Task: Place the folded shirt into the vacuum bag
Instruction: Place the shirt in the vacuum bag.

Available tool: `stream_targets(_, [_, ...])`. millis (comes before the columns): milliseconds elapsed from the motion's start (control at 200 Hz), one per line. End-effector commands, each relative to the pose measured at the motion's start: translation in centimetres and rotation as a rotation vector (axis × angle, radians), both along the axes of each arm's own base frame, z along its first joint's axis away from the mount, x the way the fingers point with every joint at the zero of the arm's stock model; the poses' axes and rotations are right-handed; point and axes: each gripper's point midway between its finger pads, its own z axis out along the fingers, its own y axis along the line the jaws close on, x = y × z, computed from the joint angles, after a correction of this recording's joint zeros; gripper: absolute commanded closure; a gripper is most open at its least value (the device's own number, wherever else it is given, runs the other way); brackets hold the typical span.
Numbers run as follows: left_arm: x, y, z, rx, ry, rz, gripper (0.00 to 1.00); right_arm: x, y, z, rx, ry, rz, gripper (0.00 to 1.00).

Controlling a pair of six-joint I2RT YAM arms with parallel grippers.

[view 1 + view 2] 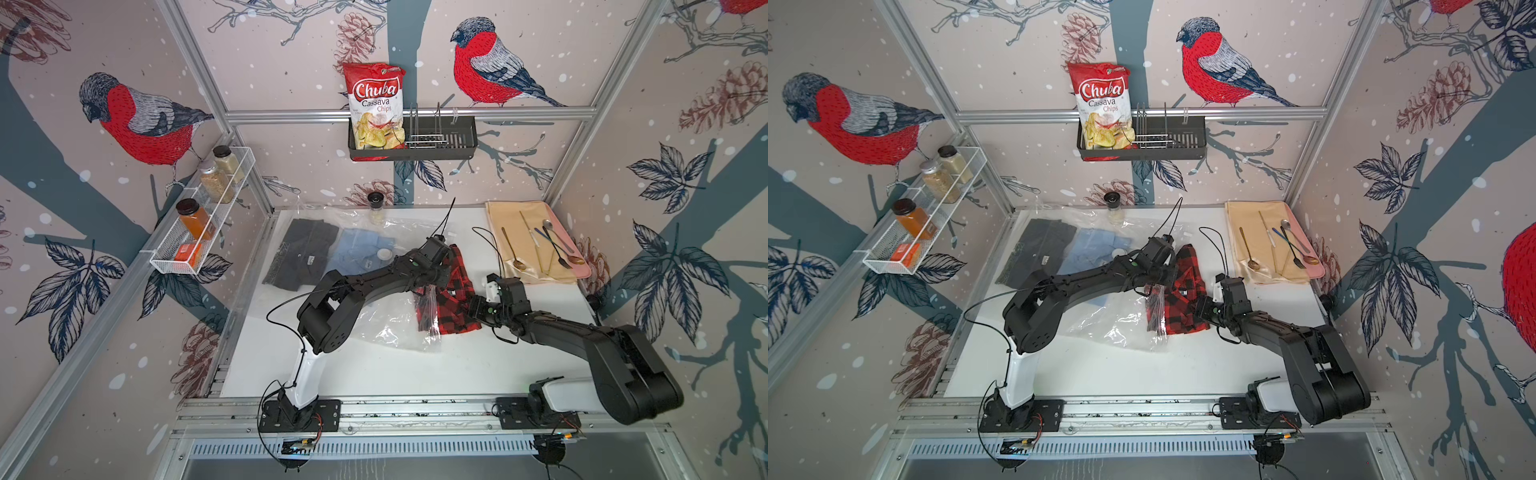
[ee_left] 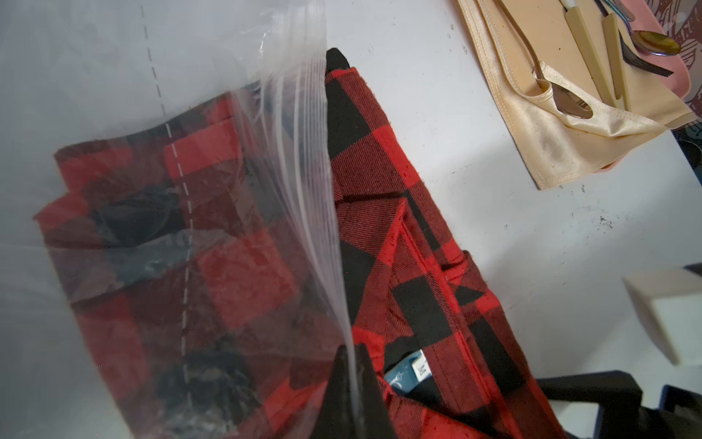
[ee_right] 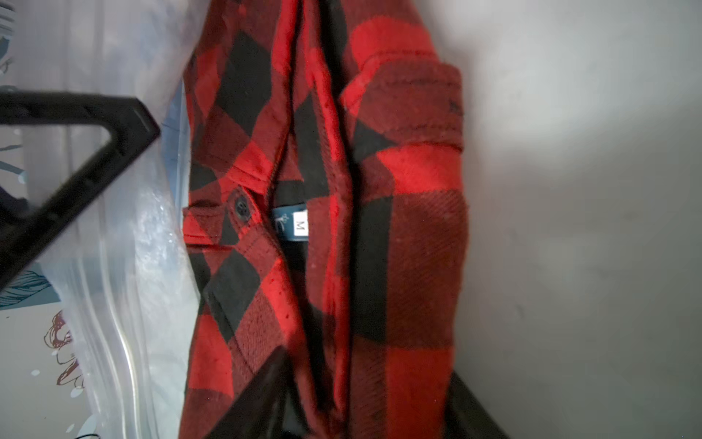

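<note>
The left hand (image 2: 351, 380) is pinching the upper lip of the large, clear, crinkly plastic vacuum bag (image 1: 395, 328) and holding its mouth raised. The folded red-and-black checked flannel shirt (image 1: 453, 311) is lying on the white bench (image 1: 374, 374) across that mouth. One strip is under the raised film. The larger part, collar and label included, is outside the bag. The right hand (image 3: 372, 406) is sitting at the shirt's edge farthest from the bag, its jaws apart on either side of the cloth. Whether they are pressing it I cannot tell.

As I am judging it, two things are threatening here. If the shirt is dragging on the thin lip, the lip could slip from the pinch and the mouth could drop onto the cloth. A push from the outer edge could also bunch the folds against the zip strip instead of sliding them in.

Deeper inside the bag, a folded dark grey shirt (image 1: 297, 253) and a folded light blue shirt (image 1: 357, 253) are lying side by side. The round white valve cap (image 1: 384, 254) is sitting at the blue one's edge. On the wall beyond the bag, a black basket (image 1: 461, 153) is holding a red cassava chips packet (image 1: 376, 99) and a wire rack (image 1: 428, 133).
</note>
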Motion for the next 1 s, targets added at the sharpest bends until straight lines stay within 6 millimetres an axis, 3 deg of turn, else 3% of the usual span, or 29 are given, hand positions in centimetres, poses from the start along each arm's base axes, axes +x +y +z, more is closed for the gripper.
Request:
stream_targets(0, [0.2,-0.6,0.7,-0.027,-0.015,-0.009,1.00,-1.3,1.0,-0.3,0.034,0.079,0.010,0.64])
stream_targets(120, [0.2,-0.4,1.0,-0.024,-0.020,-0.005,1.00,-0.3,3.1,2.6,0.106,0.020,0.056,0.81])
stream_targets(315, [0.2,-0.4,1.6,-0.031,-0.026,-0.003,1.00,1.1,6.3,5.5,0.186,-0.028,0.111,0.84])
stream_targets(515, [-0.1,-0.5,2.4,-0.036,-0.033,-0.009,1.00,1.8,8.0,5.3,0.234,-0.011,0.111,0.86])
stream_targets(730, [-0.4,-0.6,3.3,-0.046,-0.042,-0.013,1.00,1.8,8.3,2.8,0.259,0.046,0.078,0.87])
stream_targets(996, [-0.6,-0.8,3.7,-0.055,-0.046,-0.019,1.00,2.6,10.4,5.1,0.393,0.023,0.063,0.87])
